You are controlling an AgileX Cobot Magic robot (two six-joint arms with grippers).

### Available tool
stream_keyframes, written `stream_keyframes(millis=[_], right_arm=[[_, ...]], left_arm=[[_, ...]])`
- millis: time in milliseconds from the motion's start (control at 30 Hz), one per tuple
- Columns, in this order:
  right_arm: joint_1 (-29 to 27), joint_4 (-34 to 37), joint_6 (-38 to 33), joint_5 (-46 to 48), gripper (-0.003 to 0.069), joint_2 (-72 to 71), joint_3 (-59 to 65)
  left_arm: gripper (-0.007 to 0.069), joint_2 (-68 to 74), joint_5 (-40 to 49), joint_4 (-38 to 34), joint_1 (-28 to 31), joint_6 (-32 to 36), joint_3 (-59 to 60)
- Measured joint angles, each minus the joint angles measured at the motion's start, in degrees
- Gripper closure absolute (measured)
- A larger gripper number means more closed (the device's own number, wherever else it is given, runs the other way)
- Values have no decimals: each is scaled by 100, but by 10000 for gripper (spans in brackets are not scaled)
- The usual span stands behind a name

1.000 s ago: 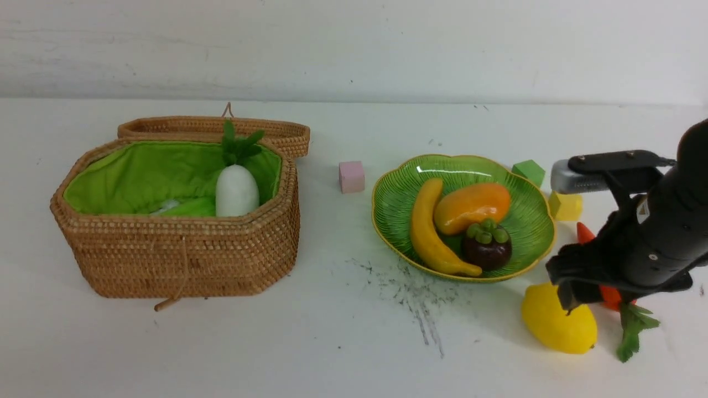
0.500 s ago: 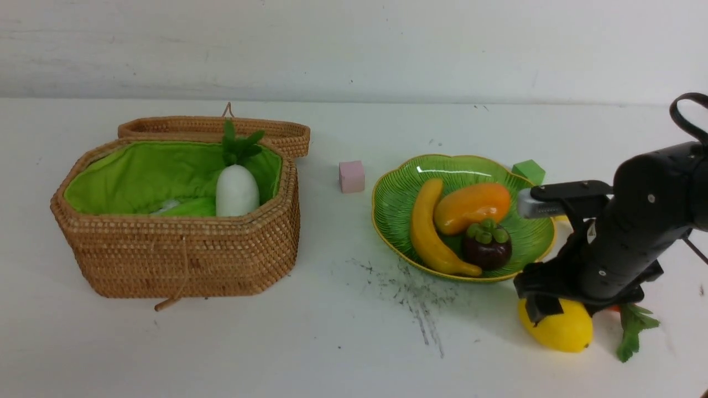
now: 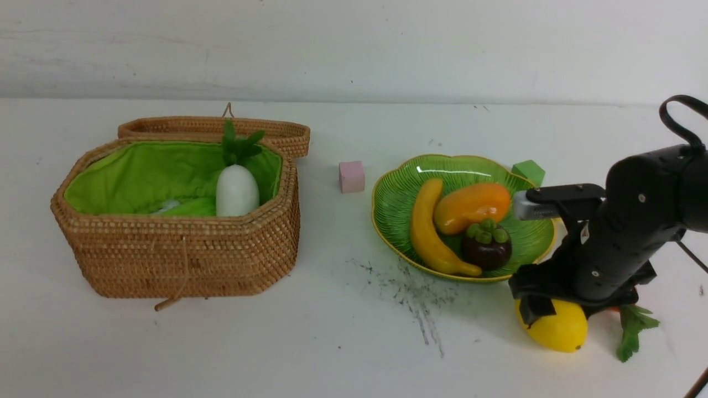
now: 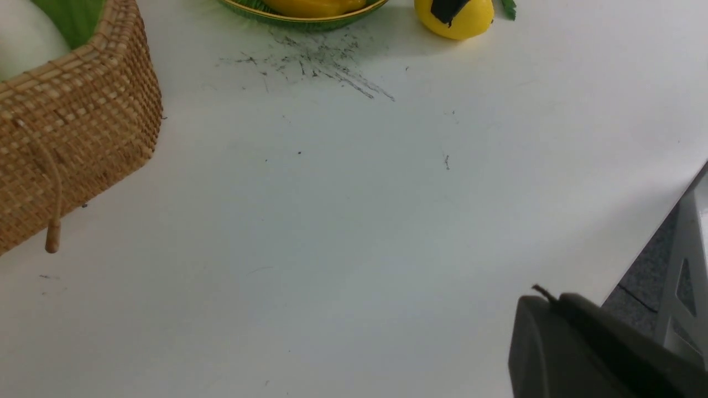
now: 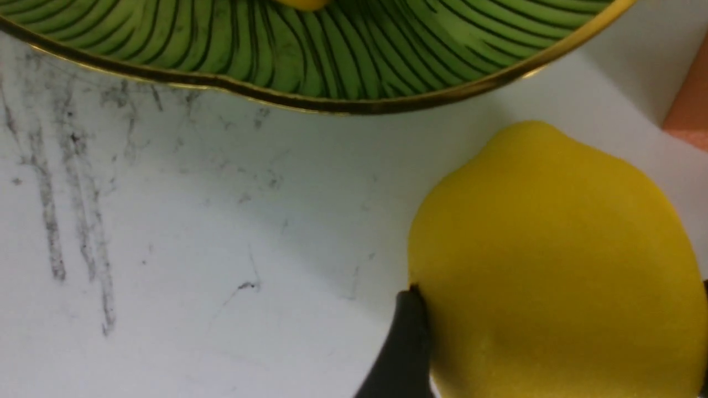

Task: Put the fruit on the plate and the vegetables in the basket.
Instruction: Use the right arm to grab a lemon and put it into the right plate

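Lemon (image 3: 556,329) lies on the white table (image 3: 332,342), just outside the near right rim of the plate (image 3: 398,193) and not on it. The right claw (image 3: 569,309) is down over it with its jaws spread wide to either side of the fruit. In the right wrist view one black finger (image 5: 406,342) touches the lemon's side, while the other shows only as a sliver at the picture's edge, so the lemon sits between open jaws and rests on the table, not lifted. On the plate lie the banana (image 3: 428,232), the mango (image 3: 470,207) and the mangosteen (image 3: 487,246), packed close together, the mangosteen touching both others. Just right of the lemon is the carrot (image 3: 630,329), mostly hidden behind the arm; its green leaves and a bit of orange show on the table. The basket (image 3: 182,260) stands well to the left with its lid (image 3: 213,128) folded back behind it. Inside, the radish (image 3: 237,190) stands upright against the right wall, leaves up, and the gourd (image 3: 191,207) lies low beside it, only partly seen over the rim. A pink cube (image 3: 352,176) sits between basket and plate, and a green cube (image 3: 528,171) sits behind the plate's far right edge. Dark scuffs (image 3: 415,293) mark the table in front of the plate. The left claw (image 4: 553,331) shows only as a dark corner in its own wrist view, above bare table near the edge; it is closed, and nothing can be seen in it.
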Motion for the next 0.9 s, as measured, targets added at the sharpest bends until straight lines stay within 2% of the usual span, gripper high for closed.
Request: stream_keyframes(millis=[267,900], right_arm=[[0,291,32,244,43,-12,0],[0,310,279,174,69,114,-36]], left_arm=[[617,0,20,-5,0,0,0],[617,0,73,-5,0,0,0]])
